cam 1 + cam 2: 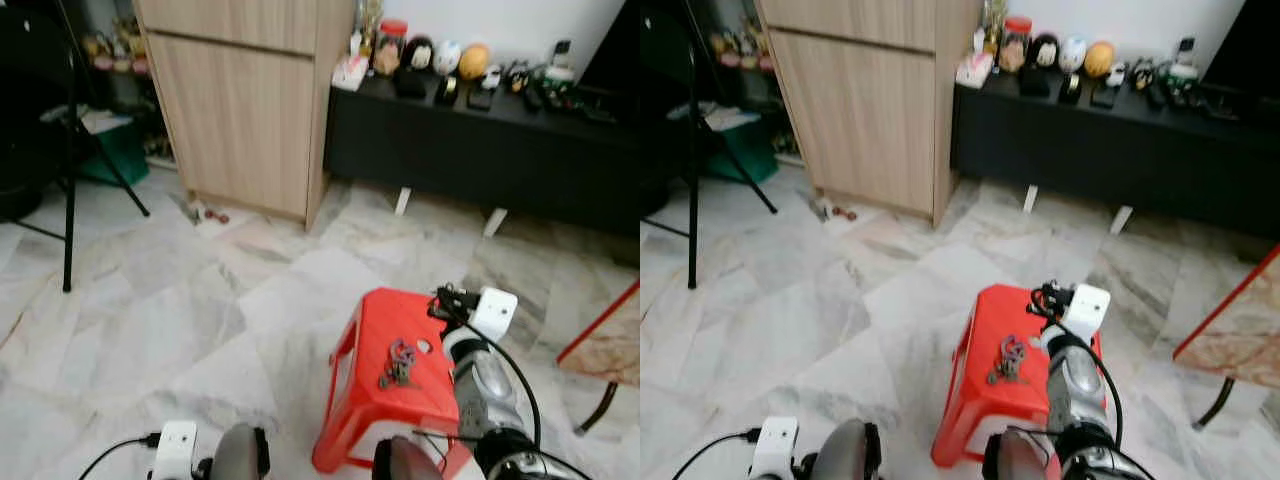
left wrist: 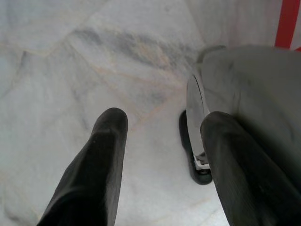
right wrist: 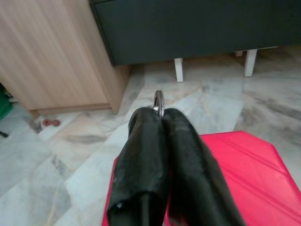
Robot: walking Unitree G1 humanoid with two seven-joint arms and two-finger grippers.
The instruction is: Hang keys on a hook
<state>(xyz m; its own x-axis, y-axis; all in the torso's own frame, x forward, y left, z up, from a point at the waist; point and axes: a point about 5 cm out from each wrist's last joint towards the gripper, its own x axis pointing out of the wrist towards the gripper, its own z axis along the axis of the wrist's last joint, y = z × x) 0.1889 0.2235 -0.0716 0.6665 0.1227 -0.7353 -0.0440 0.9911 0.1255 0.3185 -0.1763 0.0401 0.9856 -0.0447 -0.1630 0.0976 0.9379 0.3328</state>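
Observation:
A bunch of keys [image 1: 399, 363] lies on top of a red plastic stool [image 1: 375, 320] in front of me. My right gripper [image 1: 447, 300] hovers over the stool's far right corner, past the keys and apart from them. In the right wrist view its fingers [image 3: 141, 141] are pressed together, and a small metal ring [image 3: 159, 100] sticks out at their tips. My left gripper [image 2: 160, 141] hangs low over the marble floor, its fingers spread apart and holding nothing.
A light wood cabinet [image 1: 245, 100] stands ahead on the left. A long black low cabinet [image 1: 470, 150] with small ornaments runs along the back wall. A black folding chair is at the far left and a red-edged table corner [image 1: 610, 345] at the right.

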